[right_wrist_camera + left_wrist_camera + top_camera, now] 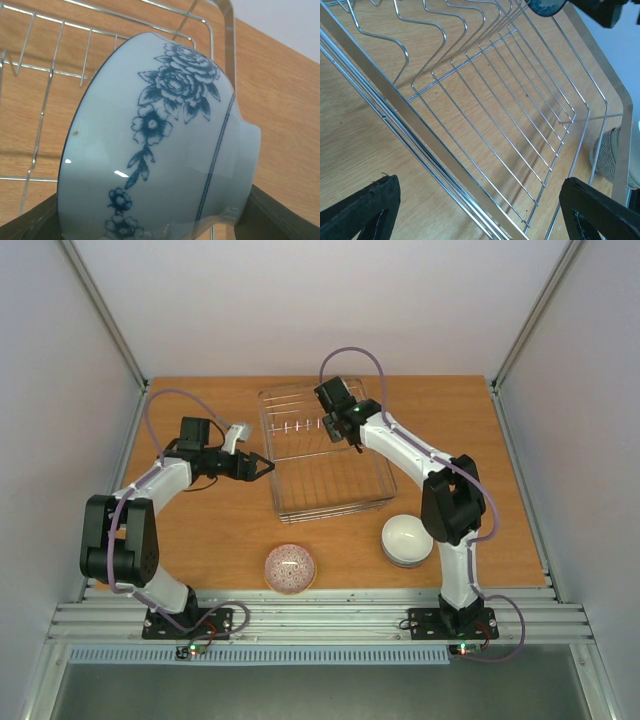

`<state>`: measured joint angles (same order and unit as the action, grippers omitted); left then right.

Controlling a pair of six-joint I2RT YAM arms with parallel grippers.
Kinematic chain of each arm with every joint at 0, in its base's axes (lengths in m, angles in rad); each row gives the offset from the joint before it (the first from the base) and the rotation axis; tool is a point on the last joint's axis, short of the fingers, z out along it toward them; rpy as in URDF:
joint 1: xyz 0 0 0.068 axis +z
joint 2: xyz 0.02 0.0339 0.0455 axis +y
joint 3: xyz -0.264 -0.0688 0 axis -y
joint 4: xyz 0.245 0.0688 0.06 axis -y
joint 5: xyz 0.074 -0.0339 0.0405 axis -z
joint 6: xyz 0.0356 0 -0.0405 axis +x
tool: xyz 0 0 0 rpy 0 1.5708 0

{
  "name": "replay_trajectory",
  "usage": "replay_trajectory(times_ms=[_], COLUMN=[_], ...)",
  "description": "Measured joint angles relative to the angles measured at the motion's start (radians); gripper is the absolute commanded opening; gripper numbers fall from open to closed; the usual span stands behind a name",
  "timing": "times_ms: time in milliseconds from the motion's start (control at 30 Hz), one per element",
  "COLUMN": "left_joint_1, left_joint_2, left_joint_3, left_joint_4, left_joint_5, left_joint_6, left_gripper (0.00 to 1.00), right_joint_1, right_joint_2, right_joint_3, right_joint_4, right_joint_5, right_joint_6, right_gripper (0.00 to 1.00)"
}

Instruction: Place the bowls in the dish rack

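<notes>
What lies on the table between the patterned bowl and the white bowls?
Nothing: the top view shows only bare table between the patterned bowl and the white bowls; the dish rack stands behind that stretch.

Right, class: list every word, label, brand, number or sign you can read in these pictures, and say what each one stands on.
None: no words, numbers or labels can be read in any view.
blue-flowered bowl: painted flowers and lines only.
dish rack: bare wire.
pink patterned bowl: too small to tell.
</notes>
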<state>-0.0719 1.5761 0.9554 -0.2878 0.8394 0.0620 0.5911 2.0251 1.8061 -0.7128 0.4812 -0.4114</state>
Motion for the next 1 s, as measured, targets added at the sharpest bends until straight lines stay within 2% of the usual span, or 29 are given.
replay_trajectory(times_ms=[367, 467, 700, 867, 1000], left_joint_1=[0.001, 0.001, 0.003, 0.005, 0.005], left_joint_2=[0.004, 0.004, 0.004, 0.004, 0.004], left_joint_3=[0.000, 0.000, 0.000, 0.000, 0.000], left_joint_4=[0.000, 0.000, 0.000, 0.000, -0.002], left_joint_5=[0.004, 0.005, 0.005, 0.006, 0.006], left_joint_6=[0.000, 0.000, 0.000, 0.000, 0.001], left_gripper=[0.88, 0.88, 0.88, 0.88, 0.88], right_joint_1=[-0.002, -0.004, -0.008, -0.008, -0.009], right_joint_2=[0.097, 0.140, 0.179, 0.179, 0.175], right_joint_3=[0.063, 0.099, 0.140, 0.139, 0.123], right_joint_4=[-0.014, -0.022, -0.039, -0.038, -0.020], right_joint_5=[0.011, 0.010, 0.008, 0.008, 0.011], right_joint_6=[-0.045, -0.061, -0.070, -0.070, -0.069], right_gripper=[0.01, 0.04, 0.28, 0.56, 0.73])
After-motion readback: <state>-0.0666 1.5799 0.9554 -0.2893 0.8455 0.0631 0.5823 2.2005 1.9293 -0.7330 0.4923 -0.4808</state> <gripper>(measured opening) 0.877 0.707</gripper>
